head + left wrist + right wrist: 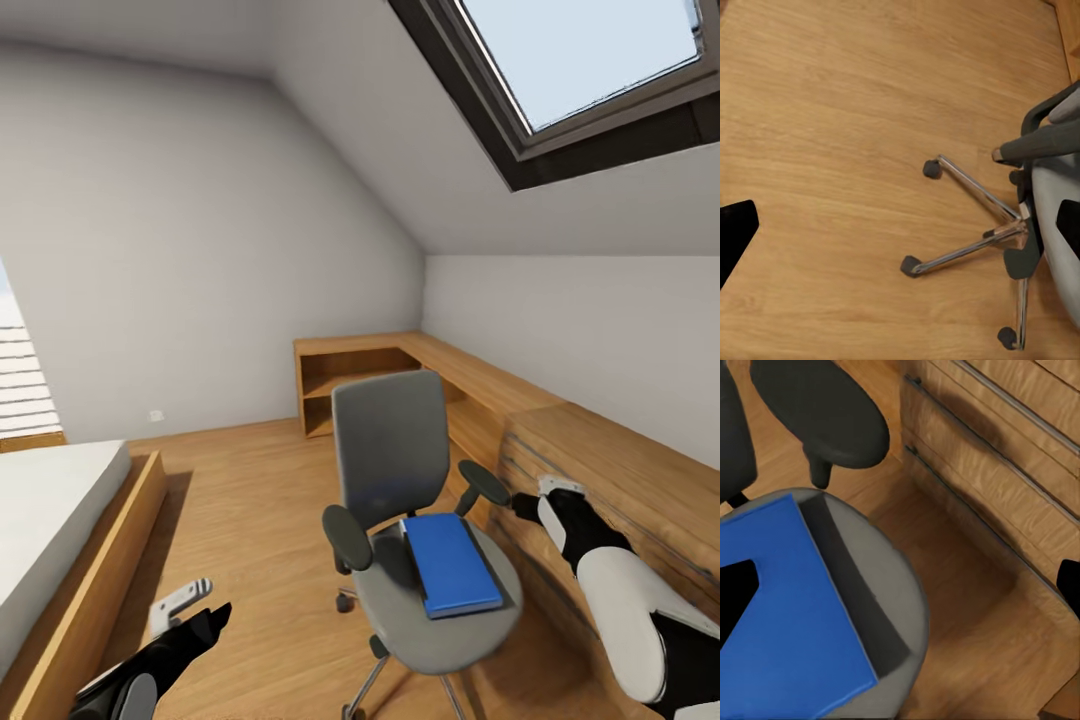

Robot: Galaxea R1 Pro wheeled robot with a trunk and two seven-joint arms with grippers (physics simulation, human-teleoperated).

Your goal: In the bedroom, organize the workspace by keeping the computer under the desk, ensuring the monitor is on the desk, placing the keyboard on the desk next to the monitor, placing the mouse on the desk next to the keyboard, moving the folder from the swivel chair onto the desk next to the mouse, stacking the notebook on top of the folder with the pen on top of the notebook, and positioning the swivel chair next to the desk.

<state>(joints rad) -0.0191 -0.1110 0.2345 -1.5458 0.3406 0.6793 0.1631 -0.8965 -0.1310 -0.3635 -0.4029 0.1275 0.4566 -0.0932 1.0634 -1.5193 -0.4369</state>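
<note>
Folder (452, 563) lies flat mid-seat on swivel chair (390, 440), ready for pickup; right gripper (528, 500) hovers beside it, left gripper (190, 610) low, finger spread of both unclear.

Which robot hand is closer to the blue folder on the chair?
The right. The right gripper hangs just beside the folder, near the chair's armrest. The left gripper is low over the floor, across the chair.
</note>
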